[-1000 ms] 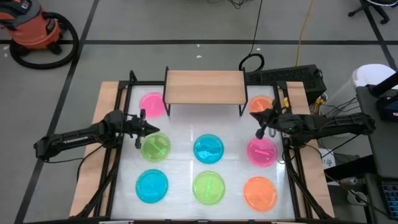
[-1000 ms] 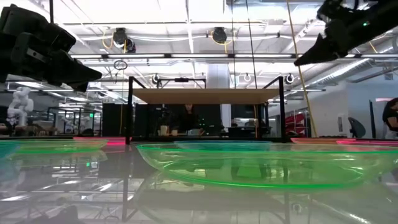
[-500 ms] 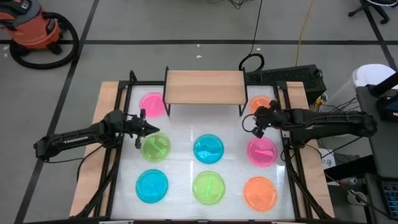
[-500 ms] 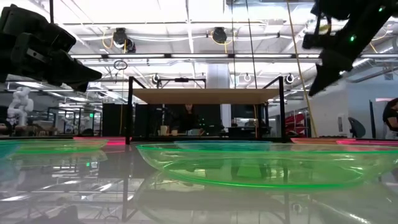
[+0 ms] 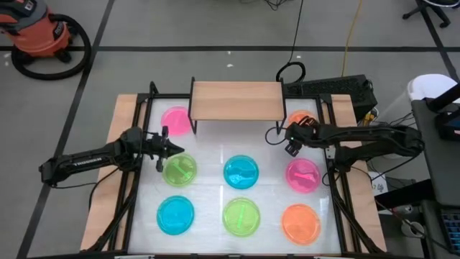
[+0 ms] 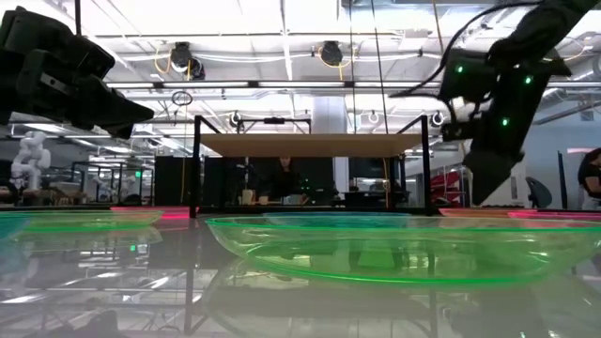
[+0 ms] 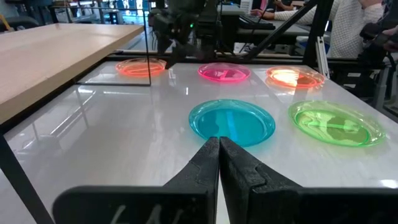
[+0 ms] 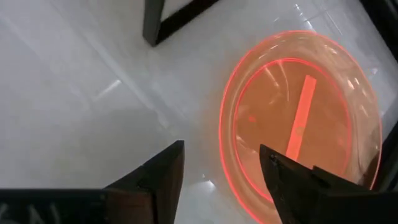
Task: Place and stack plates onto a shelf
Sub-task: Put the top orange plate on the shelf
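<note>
- Right gripper (image 8: 221, 171): jaws apart, nothing between them. In the right wrist view the near rim of an orange plate (image 8: 298, 121) sits just ahead of the gap, w/ a black shelf leg (image 8: 163, 18) near it.
- High view: right gripper (image 5: 292, 142) sits right of centre, just below the shelf's right end, beside that orange plate (image 5: 305, 117), which is partly hidden by the arm.
- Left gripper (image 7: 219, 163): jaws pressed together, holding nothing. High view puts it (image 5: 164, 150) left of centre, just above the green plate (image 5: 180, 170); arm looks parked.
- Shelf (image 5: 236, 100): light wood board, upper centre of high view, top bare; no plate on it yet.
- Other plates on the white desk (image 5: 208, 155): pink (image 5: 175, 120) at the shelf's left end, partly under it; blue (image 5: 241, 172) centre; pink (image 5: 302, 175) right; bottom row blue (image 5: 175, 214), green (image 5: 241, 216), orange (image 5: 300, 222). I count 8, all separate, none stacked.
- Step, as I read it: the start of the job, right arm lining up on the back orange plate for the 1st pick.
- Next move prob calls for: jaws lowered over the rim, one finger inside, one outside, then close, lift clear of the shelf leg, carry up over the board.
- Risk: thin, slick rim near the leg; plate may slide.
</note>
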You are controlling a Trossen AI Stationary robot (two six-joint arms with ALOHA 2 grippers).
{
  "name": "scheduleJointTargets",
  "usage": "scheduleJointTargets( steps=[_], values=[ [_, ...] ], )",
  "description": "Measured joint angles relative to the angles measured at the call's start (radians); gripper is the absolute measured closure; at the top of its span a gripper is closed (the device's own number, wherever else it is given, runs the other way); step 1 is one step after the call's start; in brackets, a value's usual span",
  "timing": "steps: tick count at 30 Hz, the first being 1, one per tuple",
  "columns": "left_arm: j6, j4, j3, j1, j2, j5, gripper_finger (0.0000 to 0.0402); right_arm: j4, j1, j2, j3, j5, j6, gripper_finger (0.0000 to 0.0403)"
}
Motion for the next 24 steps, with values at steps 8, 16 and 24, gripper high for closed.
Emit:
scheduleJointTargets(
  steps=[8,16,24],
  values=[
    [0.0,0.0,0.0,0.0,0.0,0.0,0.0385,0.162,-0.06,0.095,-0.056,0.005,-0.08,0.0212],
    [0.0,0.0,0.0,0.0,0.0,0.0,0.0385,0.215,-0.091,0.114,-0.098,0.015,-0.107,0.0241],
    [0.0,0.0,0.0,0.0,0.0,0.0,0.0385,0.213,-0.091,0.117,-0.103,0.004,-0.104,0.032]
  ],
)
